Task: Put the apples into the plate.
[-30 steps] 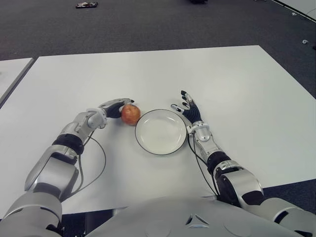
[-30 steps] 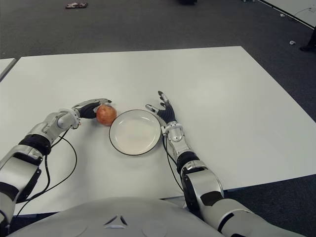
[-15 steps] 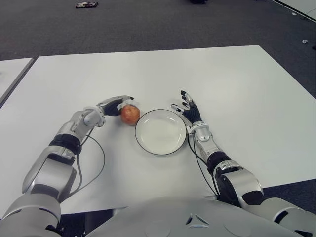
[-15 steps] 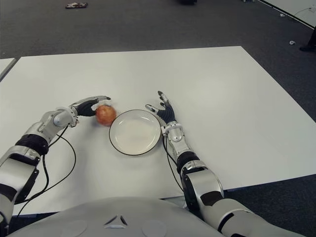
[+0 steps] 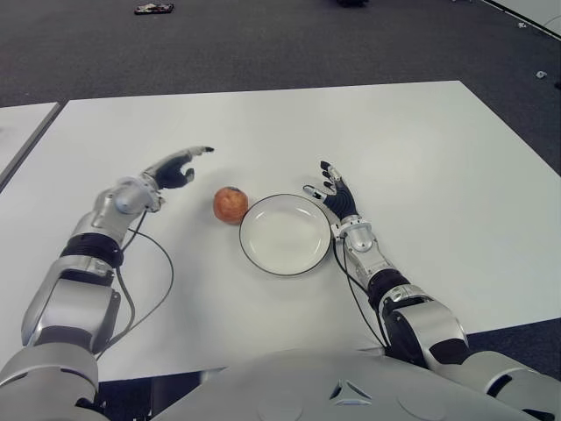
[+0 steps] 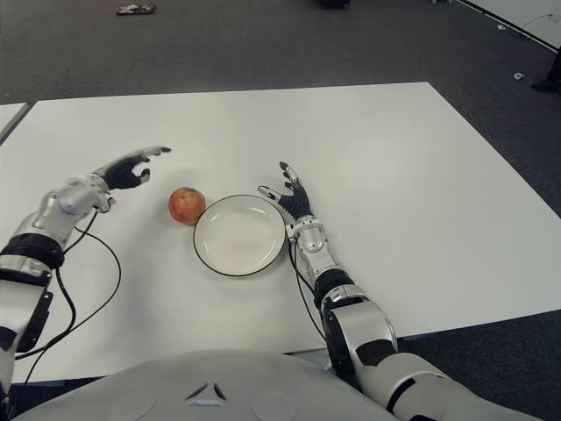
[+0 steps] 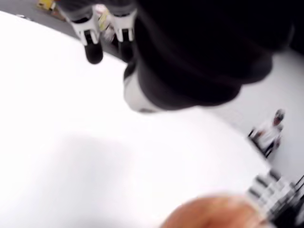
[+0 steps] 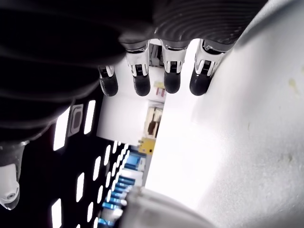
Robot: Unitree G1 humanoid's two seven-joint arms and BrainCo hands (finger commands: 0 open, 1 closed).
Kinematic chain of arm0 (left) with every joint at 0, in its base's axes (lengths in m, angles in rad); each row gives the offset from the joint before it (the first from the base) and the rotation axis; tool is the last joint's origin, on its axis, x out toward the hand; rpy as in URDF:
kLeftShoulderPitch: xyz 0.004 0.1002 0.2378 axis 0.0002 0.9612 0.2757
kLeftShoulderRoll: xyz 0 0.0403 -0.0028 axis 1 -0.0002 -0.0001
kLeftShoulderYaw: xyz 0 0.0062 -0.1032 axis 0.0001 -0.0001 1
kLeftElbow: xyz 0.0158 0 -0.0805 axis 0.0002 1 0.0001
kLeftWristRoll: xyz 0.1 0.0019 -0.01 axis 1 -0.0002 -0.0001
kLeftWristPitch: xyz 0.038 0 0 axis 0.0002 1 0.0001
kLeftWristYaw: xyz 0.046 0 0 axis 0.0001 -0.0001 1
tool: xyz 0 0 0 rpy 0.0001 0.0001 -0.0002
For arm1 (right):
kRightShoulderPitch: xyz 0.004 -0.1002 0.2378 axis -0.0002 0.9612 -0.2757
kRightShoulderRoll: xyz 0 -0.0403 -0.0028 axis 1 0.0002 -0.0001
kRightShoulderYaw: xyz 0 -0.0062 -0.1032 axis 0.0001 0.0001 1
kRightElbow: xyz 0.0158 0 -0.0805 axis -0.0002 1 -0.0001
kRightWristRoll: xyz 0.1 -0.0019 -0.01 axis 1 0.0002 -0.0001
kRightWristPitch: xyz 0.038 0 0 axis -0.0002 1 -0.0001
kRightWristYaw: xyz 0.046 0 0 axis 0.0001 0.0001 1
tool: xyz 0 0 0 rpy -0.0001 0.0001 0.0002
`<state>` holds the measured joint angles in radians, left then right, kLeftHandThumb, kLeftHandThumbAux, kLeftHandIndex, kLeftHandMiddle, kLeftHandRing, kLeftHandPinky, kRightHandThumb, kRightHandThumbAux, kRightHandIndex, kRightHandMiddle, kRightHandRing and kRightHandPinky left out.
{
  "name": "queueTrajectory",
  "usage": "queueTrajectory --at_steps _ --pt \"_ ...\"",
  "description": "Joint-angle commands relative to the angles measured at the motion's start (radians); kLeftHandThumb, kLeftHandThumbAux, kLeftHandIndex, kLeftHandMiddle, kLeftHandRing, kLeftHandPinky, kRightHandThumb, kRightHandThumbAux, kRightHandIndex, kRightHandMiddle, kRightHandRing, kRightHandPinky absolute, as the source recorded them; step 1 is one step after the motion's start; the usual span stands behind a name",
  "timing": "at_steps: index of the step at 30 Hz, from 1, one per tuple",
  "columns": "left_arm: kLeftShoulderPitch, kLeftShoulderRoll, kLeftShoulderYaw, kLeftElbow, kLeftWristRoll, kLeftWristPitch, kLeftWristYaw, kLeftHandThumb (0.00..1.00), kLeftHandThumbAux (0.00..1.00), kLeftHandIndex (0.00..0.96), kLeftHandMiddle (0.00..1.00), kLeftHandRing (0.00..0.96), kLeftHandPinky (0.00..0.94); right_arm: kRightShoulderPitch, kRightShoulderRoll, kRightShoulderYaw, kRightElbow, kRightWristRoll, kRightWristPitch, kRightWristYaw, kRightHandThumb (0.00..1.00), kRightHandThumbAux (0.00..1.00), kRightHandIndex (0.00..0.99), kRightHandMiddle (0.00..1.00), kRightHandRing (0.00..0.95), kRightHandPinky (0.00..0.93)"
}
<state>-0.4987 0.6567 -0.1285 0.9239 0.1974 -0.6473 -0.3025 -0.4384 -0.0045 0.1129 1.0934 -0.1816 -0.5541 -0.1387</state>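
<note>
One red-orange apple sits on the white table, touching or nearly touching the left rim of a white plate with a dark edge. The plate holds nothing. My left hand hovers up and to the left of the apple, fingers spread, a clear gap between it and the fruit. In the left wrist view the apple shows as an orange blur apart from the fingers. My right hand shows by the plate's right rim, fingers extended and holding nothing.
A black cable runs from my left forearm across the table. The table's far edge meets dark carpet, where a small dark object lies. A second table shows at far left.
My left hand, which was curled against the apple, has let go and moved up and left, away from it. The apple stays beside the plate. The right hand has not moved.
</note>
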Motion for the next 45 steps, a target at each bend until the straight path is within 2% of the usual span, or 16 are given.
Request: queueTrajectory --at_steps 1,3,8,12,18,23,35,41,45 --pt "-0.009 -0.041 0.094 0.014 -0.163 0.014 -0.124 0.067 0.475 0.0 0.0 0.0 0.0 0.023 0.011 0.016 0.036 -0.02 0.036 0.011 0.032 0.529 0.0 0.0 0.0 0.0" --pt "-0.044 -0.059 0.116 0.066 -0.194 0.047 -0.159 0.027 0.423 0.0 0.0 0.0 0.0 0.023 0.012 0.016 0.037 -0.021 0.035 0.01 0.034 0.529 0.0 0.0 0.0 0.0" --pt "-0.099 -0.076 0.17 0.17 -0.242 0.128 -0.2 0.004 0.332 0.0 0.0 0.0 0.0 0.022 0.013 0.016 0.036 -0.021 0.036 0.011 0.037 0.53 0.0 0.0 0.0 0.002" --pt "-0.119 -0.09 0.239 0.179 -0.317 0.205 -0.241 0.0 0.266 0.0 0.0 0.0 0.0 0.021 0.014 0.015 0.036 -0.021 0.038 0.01 0.038 0.532 0.0 0.0 0.0 0.001" --pt "-0.142 -0.084 0.34 0.191 -0.429 0.314 -0.37 0.0 0.165 0.0 0.0 0.0 0.0 0.023 0.014 0.018 0.034 -0.025 0.038 0.005 0.045 0.538 0.0 0.0 0.0 0.0" --pt "-0.15 -0.087 0.374 0.207 -0.46 0.379 -0.44 0.0 0.116 0.0 0.0 0.0 0.0 0.023 0.013 0.02 0.033 -0.028 0.038 0.002 0.049 0.542 0.0 0.0 0.0 0.0" --pt "-0.145 -0.113 0.359 0.253 -0.425 0.408 -0.512 0.0 0.091 0.0 0.0 0.0 0.0 0.026 0.011 0.022 0.03 -0.031 0.036 0.002 0.046 0.537 0.0 0.0 0.0 0.0" --pt "-0.131 -0.143 0.316 0.277 -0.377 0.391 -0.518 0.0 0.095 0.0 0.0 0.0 0.0 0.026 0.01 0.022 0.031 -0.031 0.035 0.001 0.047 0.538 0.0 0.0 0.0 0.0" --pt "-0.109 -0.153 0.269 0.279 -0.311 0.335 -0.486 0.0 0.098 0.0 0.0 0.0 0.0 0.027 0.009 0.025 0.031 -0.034 0.035 -0.003 0.046 0.533 0.0 0.0 0.0 0.0"
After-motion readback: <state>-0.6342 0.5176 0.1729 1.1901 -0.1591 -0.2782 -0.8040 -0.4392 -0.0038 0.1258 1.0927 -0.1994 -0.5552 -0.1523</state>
